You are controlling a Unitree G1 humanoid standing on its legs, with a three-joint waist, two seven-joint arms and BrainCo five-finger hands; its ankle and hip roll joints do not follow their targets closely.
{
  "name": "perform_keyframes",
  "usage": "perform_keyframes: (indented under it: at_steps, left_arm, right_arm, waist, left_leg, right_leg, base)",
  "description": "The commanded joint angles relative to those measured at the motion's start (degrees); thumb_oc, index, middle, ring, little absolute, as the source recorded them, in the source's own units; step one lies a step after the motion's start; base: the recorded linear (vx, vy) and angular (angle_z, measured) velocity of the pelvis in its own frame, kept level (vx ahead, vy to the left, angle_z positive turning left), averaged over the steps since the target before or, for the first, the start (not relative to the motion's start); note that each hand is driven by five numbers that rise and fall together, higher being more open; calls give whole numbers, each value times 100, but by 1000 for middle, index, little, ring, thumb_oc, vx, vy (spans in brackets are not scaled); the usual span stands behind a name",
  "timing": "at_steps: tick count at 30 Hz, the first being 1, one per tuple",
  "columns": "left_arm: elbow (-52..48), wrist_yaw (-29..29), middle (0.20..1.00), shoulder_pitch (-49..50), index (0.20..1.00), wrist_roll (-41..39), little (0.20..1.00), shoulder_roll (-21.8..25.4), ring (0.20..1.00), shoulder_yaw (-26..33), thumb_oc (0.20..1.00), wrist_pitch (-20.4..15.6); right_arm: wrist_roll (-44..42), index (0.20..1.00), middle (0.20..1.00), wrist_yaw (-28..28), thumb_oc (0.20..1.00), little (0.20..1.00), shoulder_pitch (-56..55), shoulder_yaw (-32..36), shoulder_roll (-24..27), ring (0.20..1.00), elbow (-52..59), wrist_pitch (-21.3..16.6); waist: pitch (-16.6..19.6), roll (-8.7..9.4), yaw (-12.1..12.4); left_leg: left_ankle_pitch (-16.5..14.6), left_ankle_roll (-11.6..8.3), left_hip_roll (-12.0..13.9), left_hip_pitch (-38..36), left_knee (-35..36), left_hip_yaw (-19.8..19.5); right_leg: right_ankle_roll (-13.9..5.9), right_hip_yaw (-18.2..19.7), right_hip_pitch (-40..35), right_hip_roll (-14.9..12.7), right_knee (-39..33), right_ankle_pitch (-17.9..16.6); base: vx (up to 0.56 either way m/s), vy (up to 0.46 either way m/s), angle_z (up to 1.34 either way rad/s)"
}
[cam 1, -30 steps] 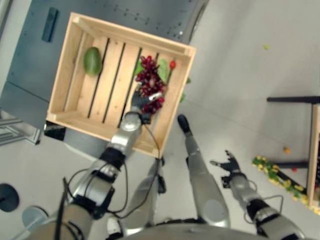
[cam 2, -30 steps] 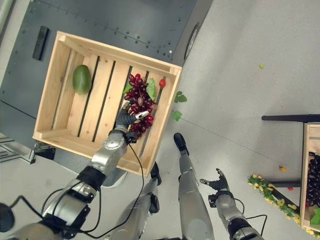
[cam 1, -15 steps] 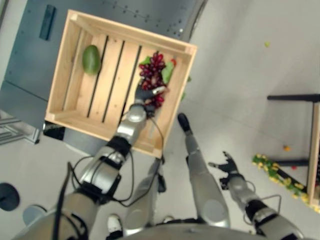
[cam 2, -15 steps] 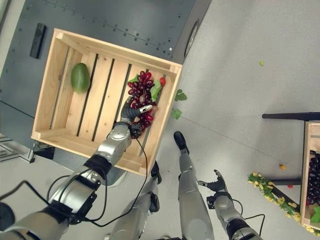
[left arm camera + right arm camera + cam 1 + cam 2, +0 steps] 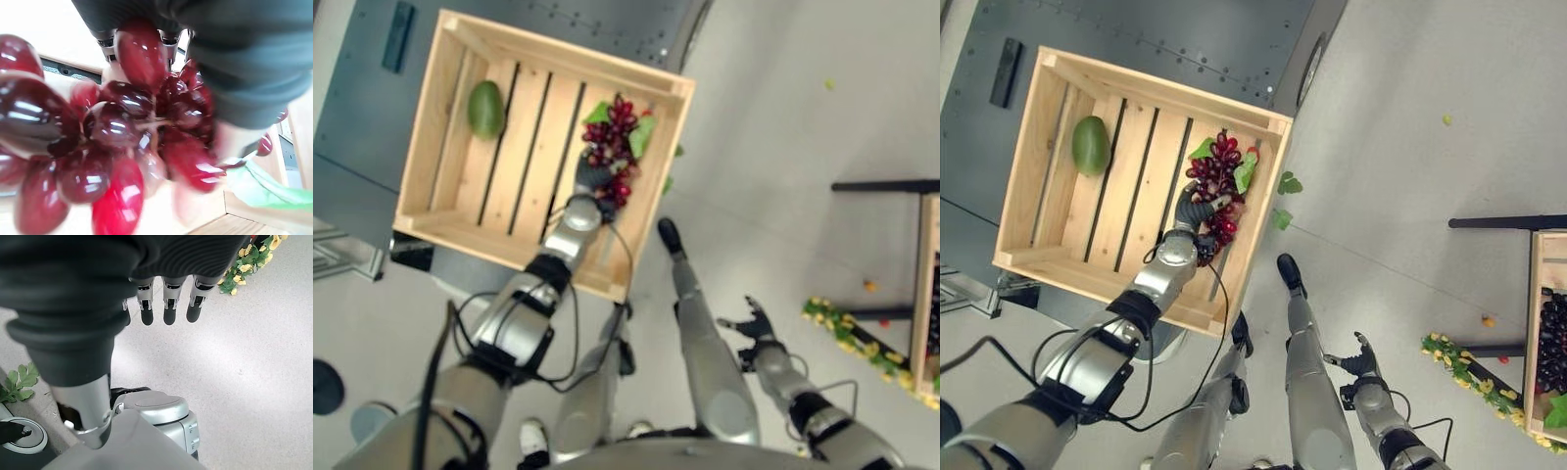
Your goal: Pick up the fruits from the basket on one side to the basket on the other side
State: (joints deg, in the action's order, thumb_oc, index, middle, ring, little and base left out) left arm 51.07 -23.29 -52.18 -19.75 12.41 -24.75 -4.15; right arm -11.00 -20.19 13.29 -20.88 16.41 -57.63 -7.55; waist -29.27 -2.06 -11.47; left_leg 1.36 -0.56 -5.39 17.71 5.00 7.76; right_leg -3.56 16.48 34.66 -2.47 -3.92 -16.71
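Grasping a bunch of red grapes (image 5: 1216,181) inside the wooden crate (image 5: 1034,147), left hand (image 5: 1192,214) fingers curled round it | green mango (image 5: 1090,145) at crate's far-left slats | right hand (image 5: 1357,363) relaxed, fingers straight, high over the floor (image 5: 1410,127)

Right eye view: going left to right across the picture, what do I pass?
Green mango in the wooden crate → red grapes with the left hand on them → green leaves on the floor → right hand → yellow flowers → second crate with dark grapes.
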Motion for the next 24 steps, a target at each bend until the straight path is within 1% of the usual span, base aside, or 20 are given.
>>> perform_keyframes:
  at_steps: [1, 15, 21, 24]
  left_arm:
    - [941, 360, 200, -455, 200, 113, 200, -610, 200, -187, 200, 344]
    - [743, 289, 200, -325, 200, 50, 200, -659, 200, -171, 200, 301]
    - [578, 384, 200, -216, 200, -138, 200, -574, 200, -148, 200, 206]
    - [191, 416, 200, -61, 200, -382, 200, -476, 200, -154, 200, 76]
  right_arm:
    - [-204, 1000, 1000, -126, 1000, 1000, -42, -174, 111, 1000, -59, -141]
    - [-194, 1000, 1000, -190, 1000, 1000, -2, -190, 97, 1000, -6, -165]
    - [-182, 1000, 1000, -171, 1000, 1000, 5, -187, 91, 1000, -22, -148]
    - [-180, 1000, 1000, -153, 1000, 1000, -47, -120, 104, 1000, 18, -142]
  waist:
    - [-52, 30, -211]
    - [-52, 92, -181]
    - [-52, 114, -152]
    - [-52, 122, -124]
  left_leg:
    - [292, -204, 184, 626, -36, -338]
    - [282, -200, 185, 641, -41, -372]
    - [293, -209, 199, 616, -24, -412]
    - [296, -215, 207, 610, -20, -446]
  right_leg:
    - [-221, -424, -93, 597, 131, 603]
    - [-217, -464, -106, 606, 119, 598]
    - [-216, -507, -145, 603, 102, 601]
    - [-216, -549, -158, 589, 91, 597]
  base:
    - [-3, -9, -6]
    - [0, -1, 0]
    - [0, 0, 0]
    - [0, 0, 0]
